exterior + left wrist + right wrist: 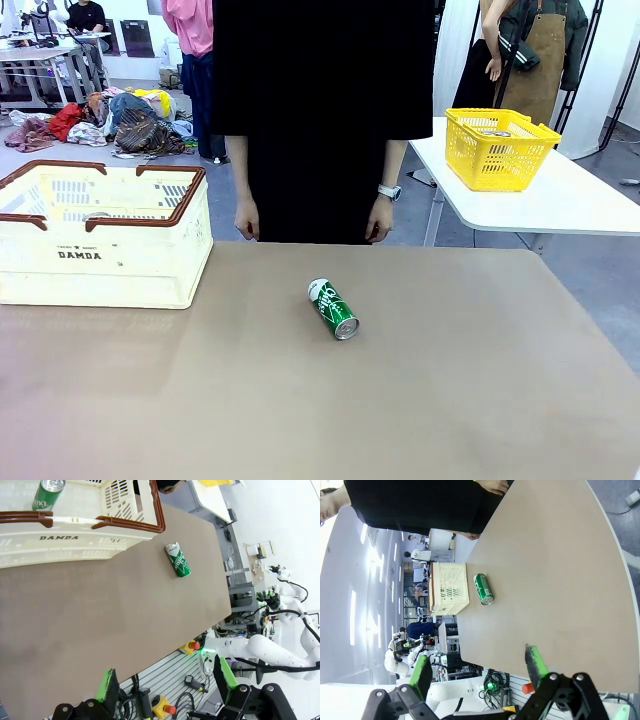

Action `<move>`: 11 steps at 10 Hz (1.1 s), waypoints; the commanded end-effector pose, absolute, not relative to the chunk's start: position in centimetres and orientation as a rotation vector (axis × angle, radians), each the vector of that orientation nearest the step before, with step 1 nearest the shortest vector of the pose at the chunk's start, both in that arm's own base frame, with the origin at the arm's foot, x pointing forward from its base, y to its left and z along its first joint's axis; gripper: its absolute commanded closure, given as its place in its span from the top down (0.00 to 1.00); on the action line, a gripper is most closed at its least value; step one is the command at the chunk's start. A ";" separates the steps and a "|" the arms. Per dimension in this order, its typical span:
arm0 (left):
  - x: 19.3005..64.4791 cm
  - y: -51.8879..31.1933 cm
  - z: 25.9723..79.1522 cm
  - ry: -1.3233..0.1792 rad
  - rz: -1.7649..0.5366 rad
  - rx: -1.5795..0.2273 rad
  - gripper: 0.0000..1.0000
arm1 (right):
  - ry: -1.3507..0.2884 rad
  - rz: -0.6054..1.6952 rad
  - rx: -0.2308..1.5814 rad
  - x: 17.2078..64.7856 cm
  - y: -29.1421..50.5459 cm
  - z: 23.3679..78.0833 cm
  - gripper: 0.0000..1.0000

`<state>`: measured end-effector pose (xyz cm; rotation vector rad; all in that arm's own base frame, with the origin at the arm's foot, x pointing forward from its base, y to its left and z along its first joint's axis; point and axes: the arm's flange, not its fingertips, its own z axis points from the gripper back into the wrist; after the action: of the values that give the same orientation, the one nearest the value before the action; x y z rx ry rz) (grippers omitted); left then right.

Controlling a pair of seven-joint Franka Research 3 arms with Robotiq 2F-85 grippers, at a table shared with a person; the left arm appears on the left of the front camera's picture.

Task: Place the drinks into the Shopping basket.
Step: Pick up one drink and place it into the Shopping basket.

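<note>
The left gripper (pixel 165 674) is hanging above the near edge of the table (pixel 100 630) with its jaws spread wide and nothing between its green pads (pixel 107 681). The right gripper (pixel 477 661) is likewise standing wide apart and empty, hovering off its own side of the table. Out on the brown surface, a green can (pixel 333 309) is lying on its side near the middle, its silver top pointing toward the robot (slightly to the robot's right), well apart from both grippers. To the robot's left, the Shopping basket (pixel 100 265) is sitting on the table, near the can but not touching it. In the left wrist view a second green can (pixel 48 494) is showing inside it. At the far edge a person (pixel 320 100) is standing, hands (pixel 246 218) hanging down. Beyond, a yellow basket (pixel 497 150) is resting on a white table (pixel 570 205).
</note>
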<state>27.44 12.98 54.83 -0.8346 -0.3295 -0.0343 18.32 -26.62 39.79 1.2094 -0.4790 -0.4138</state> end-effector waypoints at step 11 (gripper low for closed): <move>41.8 -29.7 52.0 -0.079 -0.202 -0.209 1.00 | -0.508 -0.397 1.221 18.5 -26.7 39.9 1.00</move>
<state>41.51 -28.94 53.09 -0.2441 -0.0820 -0.2165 18.30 -26.63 39.79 1.2102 -0.4796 -0.4142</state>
